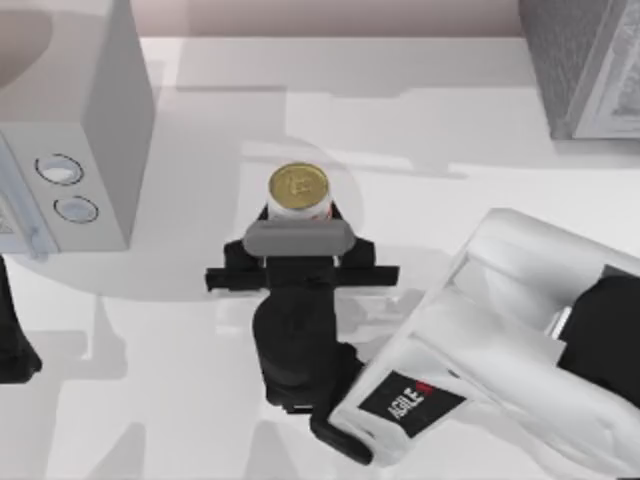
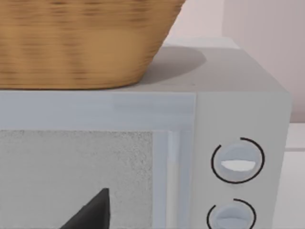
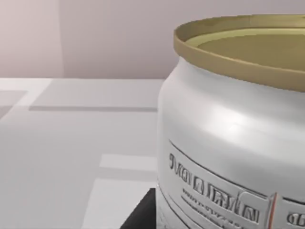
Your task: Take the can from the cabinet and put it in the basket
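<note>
Standing upright mid-counter, the can sits between the right pincer fingers, at the pincer's twelve o'clock, seemingly clamped on its body.

The right arm reached in from the table's lower right toward its middle, its right gripper closed with a black finger on either side of the can, while the left arm stood parked at the left edge.

white table, two boxes
</note>
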Tool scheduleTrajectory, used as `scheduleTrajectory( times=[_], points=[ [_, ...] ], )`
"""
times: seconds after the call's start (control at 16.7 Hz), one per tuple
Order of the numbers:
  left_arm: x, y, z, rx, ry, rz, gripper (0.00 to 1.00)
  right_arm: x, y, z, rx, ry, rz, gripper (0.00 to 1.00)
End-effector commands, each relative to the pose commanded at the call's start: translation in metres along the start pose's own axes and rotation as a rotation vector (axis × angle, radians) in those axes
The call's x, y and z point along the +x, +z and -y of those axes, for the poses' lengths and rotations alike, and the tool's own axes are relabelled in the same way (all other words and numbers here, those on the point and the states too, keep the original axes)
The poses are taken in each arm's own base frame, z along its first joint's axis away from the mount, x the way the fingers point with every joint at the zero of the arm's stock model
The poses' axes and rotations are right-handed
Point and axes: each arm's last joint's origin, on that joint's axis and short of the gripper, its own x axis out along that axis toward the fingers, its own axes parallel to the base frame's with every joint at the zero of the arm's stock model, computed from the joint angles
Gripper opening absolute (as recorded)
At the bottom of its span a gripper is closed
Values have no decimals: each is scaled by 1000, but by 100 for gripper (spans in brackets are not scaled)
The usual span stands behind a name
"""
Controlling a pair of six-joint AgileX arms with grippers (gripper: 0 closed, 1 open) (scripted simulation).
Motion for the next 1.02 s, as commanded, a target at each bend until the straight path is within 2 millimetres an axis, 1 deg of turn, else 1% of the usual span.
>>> scheduleTrajectory(
  times=[0.18,0.48,0.72,1.02],
  points=[
    [0,0,0,0,0,0,100,2,-3,2,-7,-3,-6,0],
    [0,0,0,0,0,0,100,21,-10,0,0,0,0,0],
    [0,0,0,0,0,0,100,23,-10,0,0,0,0,0],
    [0,0,0,0,0,0,100,23,-10,0,0,0,0,38]
  ],
)
